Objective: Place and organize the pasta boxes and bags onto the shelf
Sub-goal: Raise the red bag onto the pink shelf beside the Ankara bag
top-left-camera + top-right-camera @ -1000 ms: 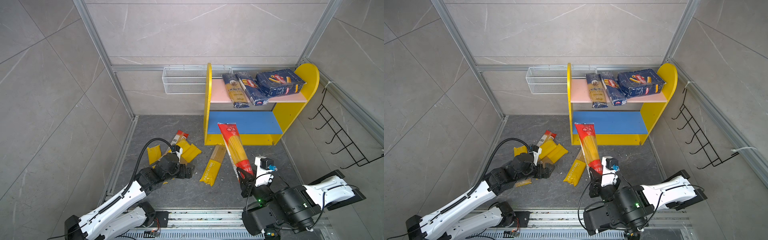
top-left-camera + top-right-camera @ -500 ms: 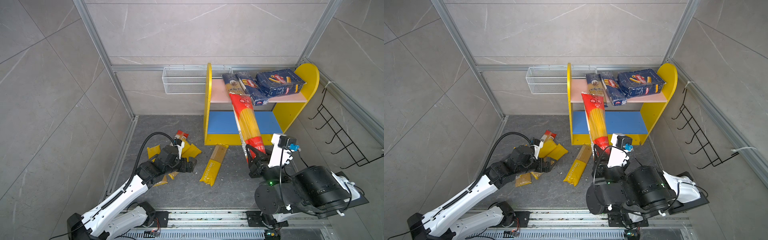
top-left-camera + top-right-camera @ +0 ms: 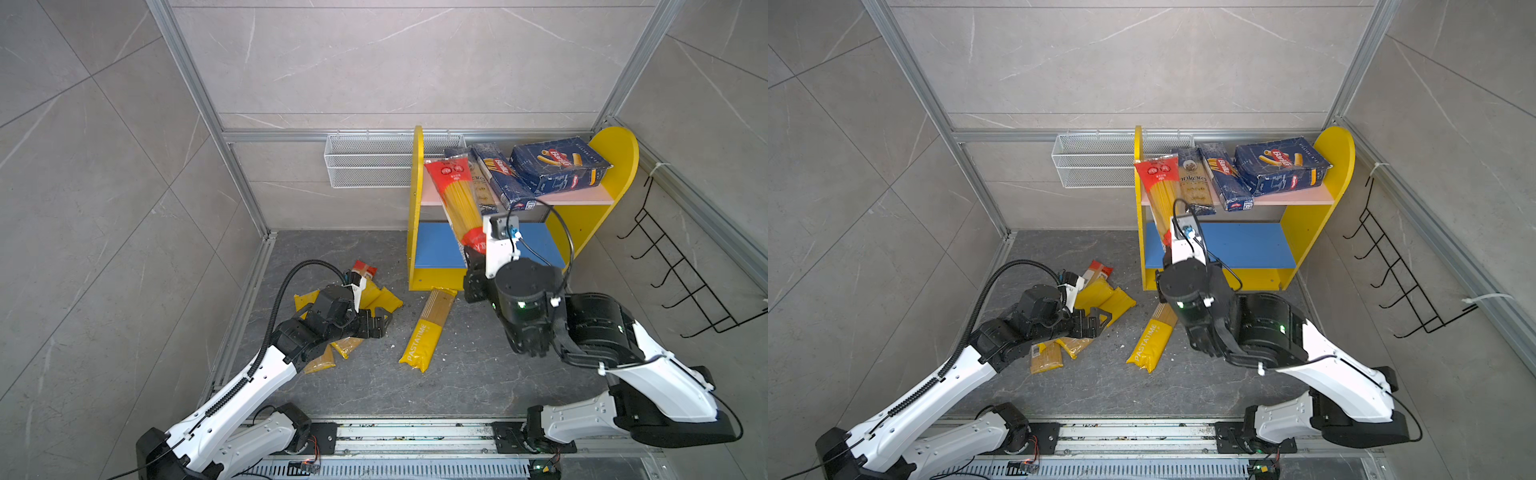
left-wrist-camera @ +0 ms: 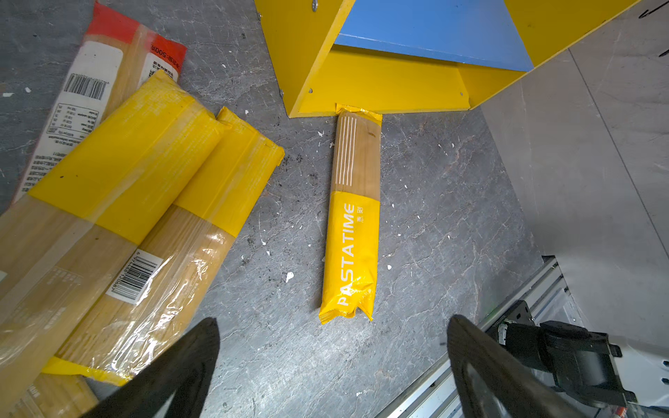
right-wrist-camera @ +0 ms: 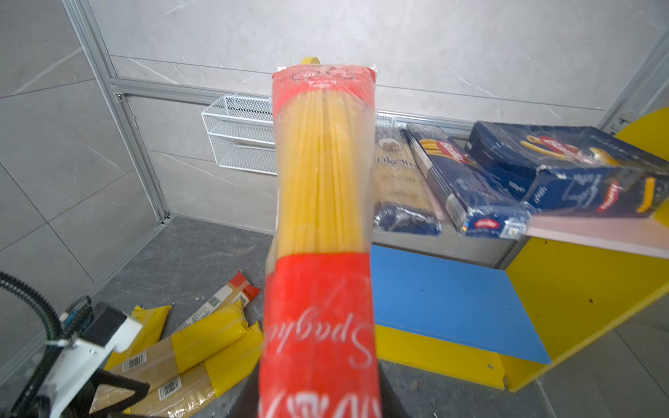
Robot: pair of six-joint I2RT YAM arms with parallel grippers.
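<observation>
My right gripper [image 3: 473, 257] is shut on the lower end of a red-ended spaghetti bag [image 3: 457, 195] [image 5: 320, 202]. The bag is tilted, its top end over the left part of the shelf's pink upper board [image 3: 582, 198]. On that board lie the dark "ankara" bag [image 3: 1194, 183], a narrow Barilla box [image 3: 503, 178] and a wide Barilla box [image 3: 559, 168]. My left gripper [image 3: 376, 326] [image 4: 333, 325] hangs open and empty low over the floor. Beside it lie yellow bags [image 4: 144, 163] and a red-ended bag [image 4: 97, 83]. A PASTATIME bag [image 4: 353, 231] touches the shelf's base.
The blue lower board [image 3: 540, 245] is bare. A white wire basket [image 3: 370, 162] hangs on the back wall left of the shelf. A black hook rack [image 3: 681, 282] is on the right wall. A metal rail [image 3: 415, 432] runs along the front. Pasta crumbs dot the floor.
My right arm has lifted the red-ended bag from over the floor up to the shelf's upper board, then shifted it left. My left gripper crept slightly toward the yellow bags.
</observation>
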